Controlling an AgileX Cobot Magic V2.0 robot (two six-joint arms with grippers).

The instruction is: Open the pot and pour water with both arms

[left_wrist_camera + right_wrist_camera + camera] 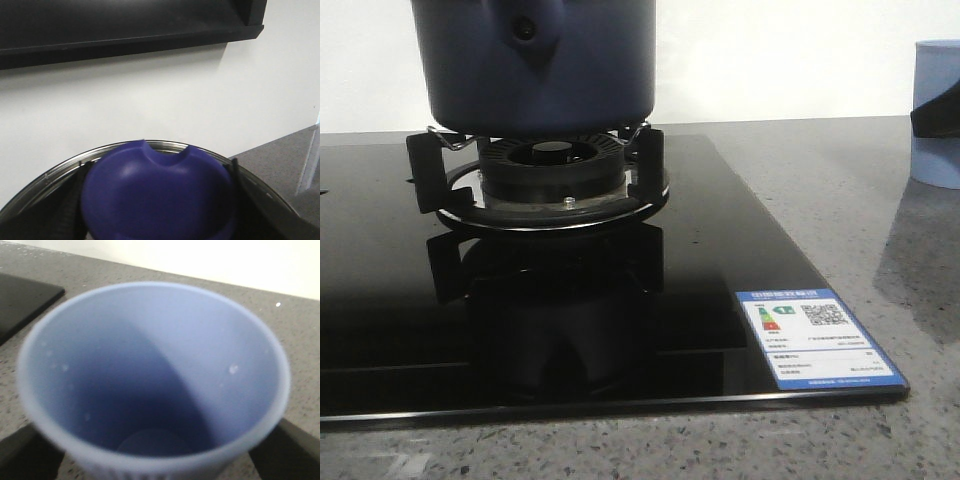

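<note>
The dark navy pot (545, 60) stands on the gas burner (552, 175) at the back left, its top out of the front view. In the left wrist view, a purple-blue lid knob (160, 185) sits above a steel lid rim (165, 146). My left gripper (157, 202) is shut on the knob, with a dark finger (67, 210) pressed to each side. The pale blue cup (150, 375) fills the right wrist view, and my right gripper (155, 452) is open round it. The cup (938, 110) stands on the counter at the far right. I cannot make out any water in it.
The black glass hob (570, 300) carries a blue-edged energy label (815, 337) at its front right corner. Grey speckled counter (880, 220) runs round it. A white wall is close behind, and a dark hood (125, 25) hangs above the pot.
</note>
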